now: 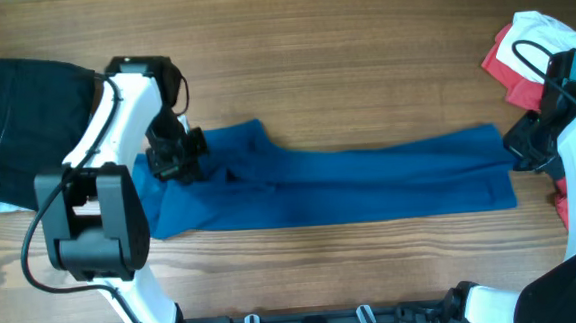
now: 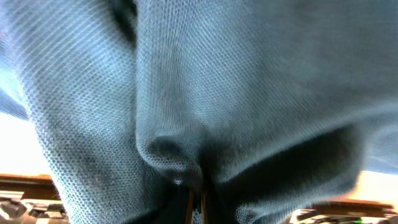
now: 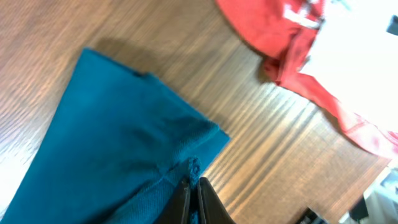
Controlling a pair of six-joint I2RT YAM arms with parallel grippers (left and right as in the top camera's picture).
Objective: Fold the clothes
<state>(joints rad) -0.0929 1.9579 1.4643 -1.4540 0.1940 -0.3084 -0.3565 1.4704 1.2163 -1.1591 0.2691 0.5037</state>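
The blue garment (image 1: 369, 182) is being held stretched across the wooden desk (image 1: 362, 57), lying flat along most of its length. Its bunched left end is being pinched by the left gripper (image 1: 176, 158), which is clenched on a fold of the knit (the left wrist view is being filled almost wholly by that weave, so little else can be made out there). The opposite end is being gripped at its hem by the right gripper (image 1: 520, 149), clamped tight on the corner. A black garment (image 1: 14, 108) is lying at the desk's far left, and a red and white pile (image 1: 521, 47) is sitting near the right gripper.
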